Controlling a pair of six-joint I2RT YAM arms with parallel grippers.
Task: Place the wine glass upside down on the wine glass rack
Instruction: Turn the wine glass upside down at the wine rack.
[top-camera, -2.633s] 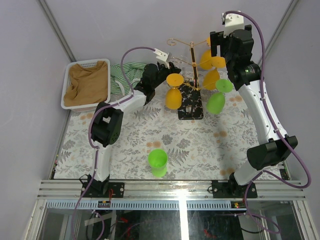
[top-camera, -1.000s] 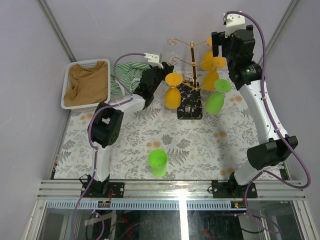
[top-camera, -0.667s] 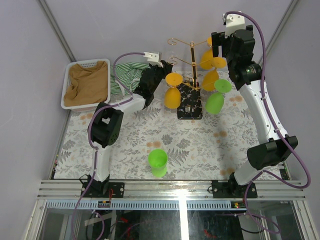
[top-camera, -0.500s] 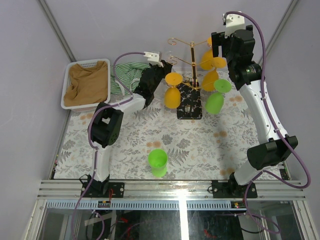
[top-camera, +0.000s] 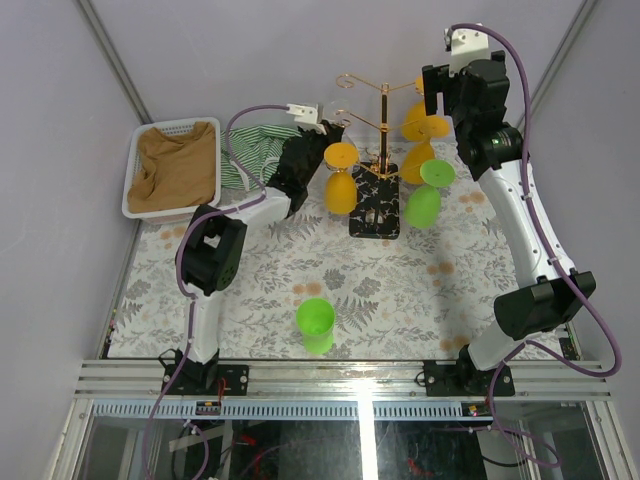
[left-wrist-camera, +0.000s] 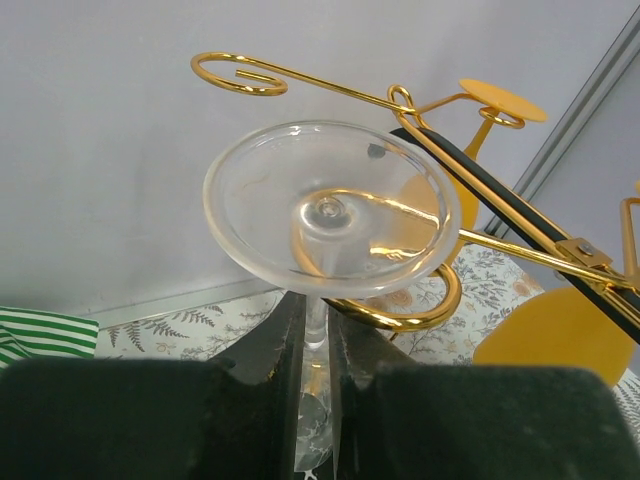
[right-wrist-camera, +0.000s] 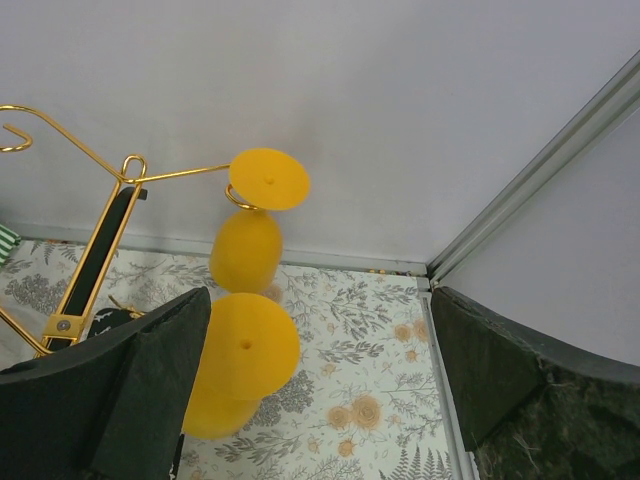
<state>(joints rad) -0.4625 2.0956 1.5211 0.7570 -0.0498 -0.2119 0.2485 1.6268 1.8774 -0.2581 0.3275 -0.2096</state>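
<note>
Wine glass rack (top-camera: 375, 212): stands between the two arms, gold post upright.
Right gripper (right-wrist-camera: 315, 390): fingers wide apart, holding nothing, beside the hung orange glasses (right-wrist-camera: 245, 250) on the rack's right side.
Left gripper (left-wrist-camera: 316, 340): fingers pressed together on the glass's stem, on the rack's left side; the nearer arm.
Wine glass (left-wrist-camera: 330, 210): inverted, foot up, bowl down, long axis near upright, straight ahead of the left gripper.
Hook (left-wrist-camera: 420, 312): curls just under the foot, beside the stem. Whether the foot rests on it cannot be told; the coming move likely turns on this.
</note>
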